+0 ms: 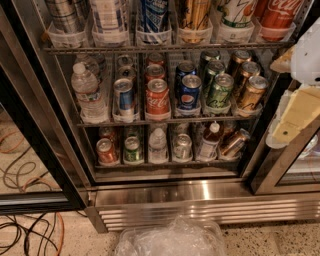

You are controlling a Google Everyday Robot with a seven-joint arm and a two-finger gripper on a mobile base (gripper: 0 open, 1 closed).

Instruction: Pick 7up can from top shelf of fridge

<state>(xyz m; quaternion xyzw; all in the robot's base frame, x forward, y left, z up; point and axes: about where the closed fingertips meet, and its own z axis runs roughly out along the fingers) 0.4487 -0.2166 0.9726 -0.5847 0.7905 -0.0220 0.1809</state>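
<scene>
The fridge (200, 205) stands with its glass door swung aside, its ribbed stainless-steel base glinting at 6 o'clock; dark frames edge the opening. The top shelf (165, 48), a grey wire rack carrying clear plastic lane trays, runs across at 12 o'clock. The 7up can (237, 12) stands upright in the tray at about 1 o'clock, a smooth silvery-white cylinder with green lettering and a small yellow-orange spot; its top is cut off by the frame edge. A red Coca-Cola can (277, 15) is just beside it toward 2 o'clock and a gold can (194, 12) on its other side. On the middle rack sit short cans, among them a blue Pepsi can (190, 92) and a green can (220, 90); a ridged clear water bottle (87, 92) stands at 9 o'clock. The gripper (292, 100) hangs at 3 o'clock, outside the shelves and well apart from the 7up can, showing a rounded white housing and flat cream-yellow blocks; it stands open, though how wide I cannot tell. Crinkled clear plastic (172, 240) lies at 6 o'clock; thin cables (25, 230) loop on the speckled floor at 8 o'clock.
</scene>
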